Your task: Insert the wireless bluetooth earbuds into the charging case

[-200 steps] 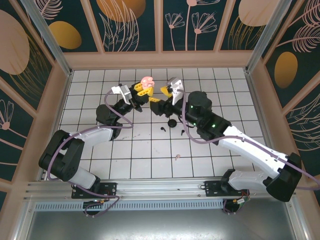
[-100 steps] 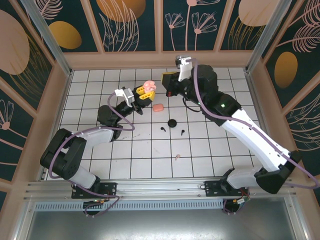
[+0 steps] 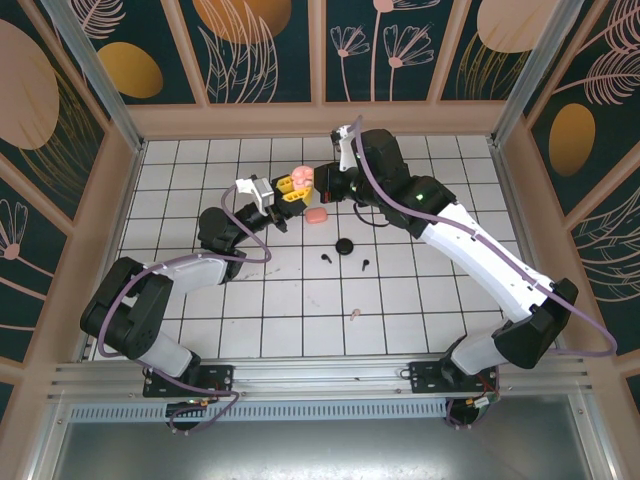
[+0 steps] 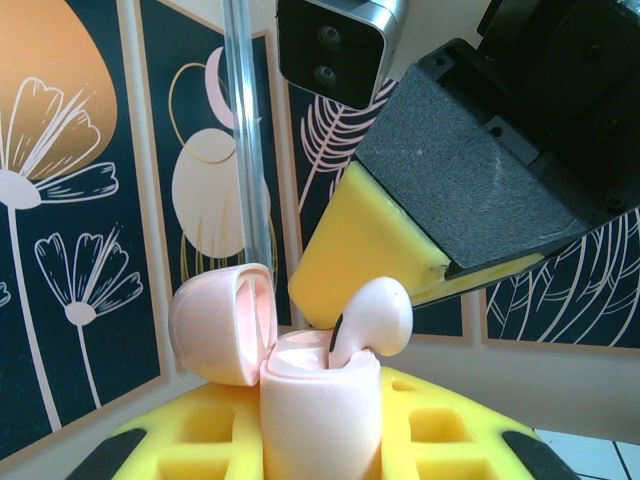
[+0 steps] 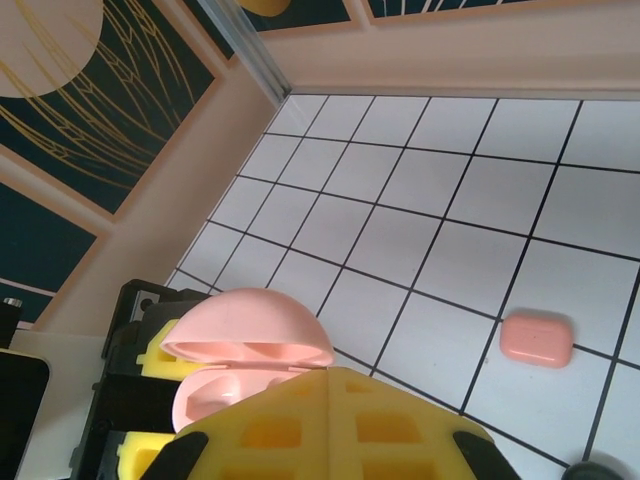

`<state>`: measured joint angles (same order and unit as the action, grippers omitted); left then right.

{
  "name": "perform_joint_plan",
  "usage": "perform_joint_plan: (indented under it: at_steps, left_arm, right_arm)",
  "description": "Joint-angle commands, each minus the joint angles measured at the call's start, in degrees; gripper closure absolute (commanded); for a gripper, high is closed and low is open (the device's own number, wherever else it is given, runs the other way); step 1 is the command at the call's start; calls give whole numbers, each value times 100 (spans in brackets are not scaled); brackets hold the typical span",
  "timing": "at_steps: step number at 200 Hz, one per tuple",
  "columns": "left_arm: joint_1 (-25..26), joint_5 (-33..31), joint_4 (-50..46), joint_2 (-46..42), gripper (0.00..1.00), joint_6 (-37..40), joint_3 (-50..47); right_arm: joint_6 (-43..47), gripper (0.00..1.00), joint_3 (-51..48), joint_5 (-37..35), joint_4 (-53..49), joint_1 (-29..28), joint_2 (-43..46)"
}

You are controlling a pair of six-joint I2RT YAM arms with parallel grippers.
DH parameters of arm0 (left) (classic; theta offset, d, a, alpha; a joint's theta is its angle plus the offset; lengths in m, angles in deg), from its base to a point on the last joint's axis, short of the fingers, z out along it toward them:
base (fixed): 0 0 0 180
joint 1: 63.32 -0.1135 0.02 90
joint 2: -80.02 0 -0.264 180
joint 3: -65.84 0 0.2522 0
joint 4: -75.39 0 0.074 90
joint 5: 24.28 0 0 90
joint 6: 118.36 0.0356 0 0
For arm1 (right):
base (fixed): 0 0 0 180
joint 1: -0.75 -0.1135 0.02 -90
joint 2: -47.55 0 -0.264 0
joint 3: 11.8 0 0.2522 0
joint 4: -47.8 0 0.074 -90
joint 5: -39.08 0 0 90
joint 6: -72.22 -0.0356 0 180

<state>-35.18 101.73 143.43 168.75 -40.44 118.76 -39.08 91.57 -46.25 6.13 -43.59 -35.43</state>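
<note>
We're mid-insertion on the pink set. Our left gripper (image 3: pixel 289 187) is clamped on the open pink charging case (image 4: pixel 320 415), holding it upright above the far-centre of the table (image 3: pixel 260 330), lid (image 4: pixel 222 322) flipped back. One pink earbud (image 4: pixel 378 315) has its stem down in a slot, but the head stands proud, so prob. not seated yet. The right gripper (image 3: pixel 322 187) is right up against it. A yellow finger (image 4: pixel 365 255) sits just behind the bud, but the jaws are shut and don't pinch it.

On the tiles lie one black earbud (image 3: pixel 326 257), a second black earbud (image 3: pixel 363 264), a round black case (image 3: pixel 345 246), a closed pink case (image 5: pixel 537 338) and a loose pink bud (image 3: pixel 354 314) nearer the bases.

Next, we reckon: push the bud straight down till flush w/ the case held steady, then back the right arm off w/o dragging it out.
</note>
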Motion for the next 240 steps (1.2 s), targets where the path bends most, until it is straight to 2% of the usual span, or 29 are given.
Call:
perform_joint_plan:
  at_steps: [1, 139, 240]
  left_arm:
    - [-2, 82, 55, -119, 100, 86, -5]
    - [-2, 14, 0, -108, 100, 92, 39]
    - [-2, -10, 79, -74, 100, 8, 20]
  right_arm:
    - [-139, 100, -21, 192, -94, 13, 99]
    - [-199, 100, 206, 123, -225, -292, 74]
    - [-160, 100, 521, 2, -161, -294, -51]
